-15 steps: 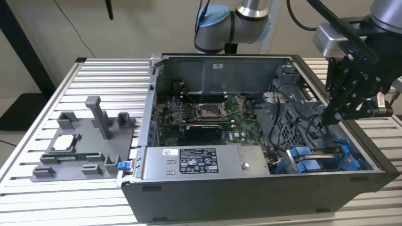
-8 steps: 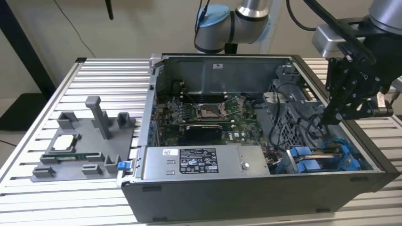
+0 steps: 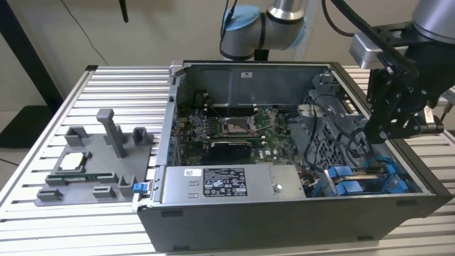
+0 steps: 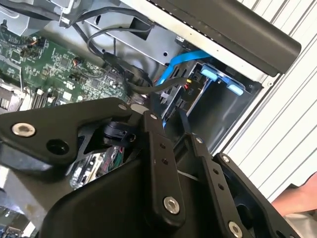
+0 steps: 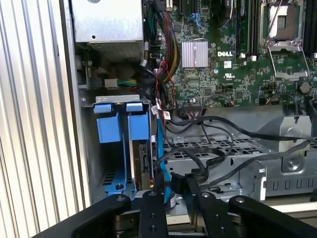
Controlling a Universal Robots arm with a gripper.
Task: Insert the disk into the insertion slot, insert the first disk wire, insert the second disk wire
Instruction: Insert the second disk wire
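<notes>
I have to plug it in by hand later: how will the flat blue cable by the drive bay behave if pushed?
The blue cable bends in a smooth arc, so it is probably springy rather than limp. Being a thin flat ribbon, it likely flexes easily one way and resists sideways. It runs among black wires, so it may snag.

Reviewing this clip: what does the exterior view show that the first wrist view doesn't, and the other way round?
Exterior view alone: the whole open computer case on the slatted table, a grey fixture tray at the exterior view's left, and the arm reaching over the case.

First wrist view alone: a close look at black cables crossing the perforated drive cage.

Both: the motherboard, its CPU socket, the power supply, the blue-edged insertion slot and the gripper.
</notes>
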